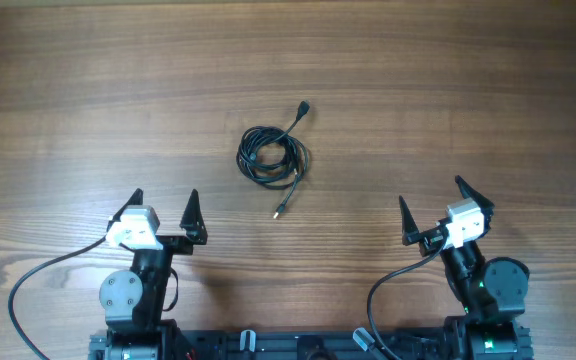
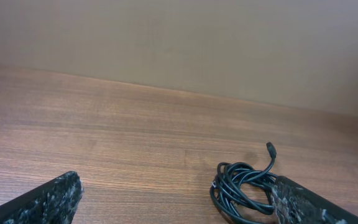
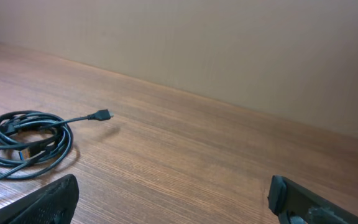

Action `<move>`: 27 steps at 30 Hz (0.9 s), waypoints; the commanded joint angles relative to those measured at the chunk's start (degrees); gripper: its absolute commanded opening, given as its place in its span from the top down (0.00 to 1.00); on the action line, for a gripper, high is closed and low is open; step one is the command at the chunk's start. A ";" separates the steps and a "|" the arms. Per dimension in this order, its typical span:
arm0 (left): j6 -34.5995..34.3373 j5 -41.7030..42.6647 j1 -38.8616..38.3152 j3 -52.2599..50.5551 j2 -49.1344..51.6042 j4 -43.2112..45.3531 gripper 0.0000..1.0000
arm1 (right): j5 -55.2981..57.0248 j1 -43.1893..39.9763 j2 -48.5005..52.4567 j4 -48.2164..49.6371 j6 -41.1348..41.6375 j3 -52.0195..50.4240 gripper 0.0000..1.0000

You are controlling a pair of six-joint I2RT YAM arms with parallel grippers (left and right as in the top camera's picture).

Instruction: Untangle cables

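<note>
The cables lie in a loose coil on the wooden surface, one plug end trailing away, well apart from the left hand and the right hand, both spread wide and holding nothing.

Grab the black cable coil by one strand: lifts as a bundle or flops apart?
Likely floppy: the cables are thin cords in loose, uneven loops, so one strand would probably pull out rather than lift the bundle. Probably light; a push may slide the whole coil on the wooden table. The free ends, plug and metallic tip, would likely trail.
</note>
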 commanded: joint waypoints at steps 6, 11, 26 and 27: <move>1.11 -0.55 -0.11 -0.33 -0.31 -0.22 0.00 | 0.57 0.33 0.02 0.24 0.83 0.00 0.00; 1.05 -0.04 -0.11 -0.33 -0.31 -0.07 0.00 | 0.57 0.33 0.02 0.26 0.83 0.00 0.00; -2.12 9.92 -0.20 25.92 33.42 -2.80 0.00 | 0.57 0.33 0.02 0.28 0.81 0.00 0.00; -4.28 10.75 -0.22 30.12 38.86 -4.28 0.00 | 0.57 0.33 0.02 0.31 0.81 0.00 0.00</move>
